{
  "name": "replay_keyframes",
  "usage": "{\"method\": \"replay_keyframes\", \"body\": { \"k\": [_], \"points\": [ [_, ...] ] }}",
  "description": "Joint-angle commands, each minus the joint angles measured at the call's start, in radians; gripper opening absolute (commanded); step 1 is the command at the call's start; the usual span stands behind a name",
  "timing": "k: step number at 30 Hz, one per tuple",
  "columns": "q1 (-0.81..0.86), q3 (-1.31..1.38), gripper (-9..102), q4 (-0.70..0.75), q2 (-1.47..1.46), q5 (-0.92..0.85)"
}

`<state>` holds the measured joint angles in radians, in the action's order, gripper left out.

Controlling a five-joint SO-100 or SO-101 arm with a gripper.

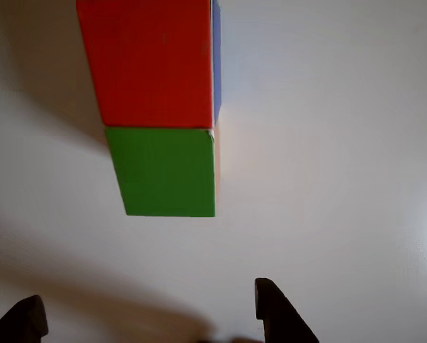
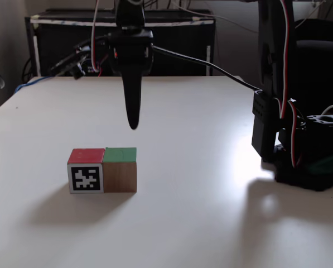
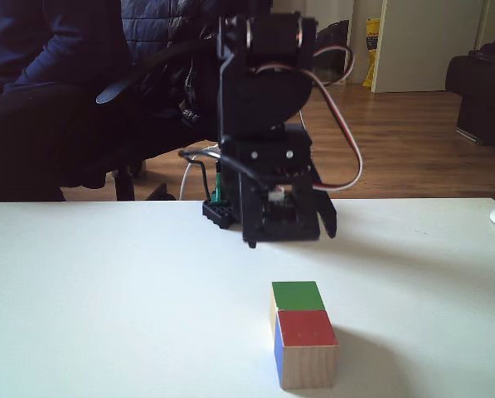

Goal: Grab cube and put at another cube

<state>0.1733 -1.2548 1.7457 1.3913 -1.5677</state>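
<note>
1. The wooden cube with a green top face (image 2: 120,169) rests on the white table (image 2: 211,184), one side flush against the landmark cube with red top, blue side and black-and-white marker face (image 2: 86,171).
2. The black two-finger gripper (image 3: 289,235) hangs above the table, just beyond the green-topped cube from the landmark, touching neither.
3. Fingers (image 1: 281,311) stand apart, holding nothing.

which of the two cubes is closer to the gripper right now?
The green-topped cube. In this fixed view it sits on the gripper side of the pair, with the red-topped cube touching it on the far side, nearer the camera. The gripper is open, above the table.
</note>
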Motion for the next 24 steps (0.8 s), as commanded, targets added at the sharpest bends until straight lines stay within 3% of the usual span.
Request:
{"method": "replay_keyframes", "body": {
  "k": [1,8,24],
  "points": [
    [0.02,-0.025,45,-0.037,0.054,-0.014],
    [0.043,-0.086,47,-0.133,0.043,-0.031],
    [-0.035,-0.118,48,-0.207,-0.02,0.048]
  ]
}}
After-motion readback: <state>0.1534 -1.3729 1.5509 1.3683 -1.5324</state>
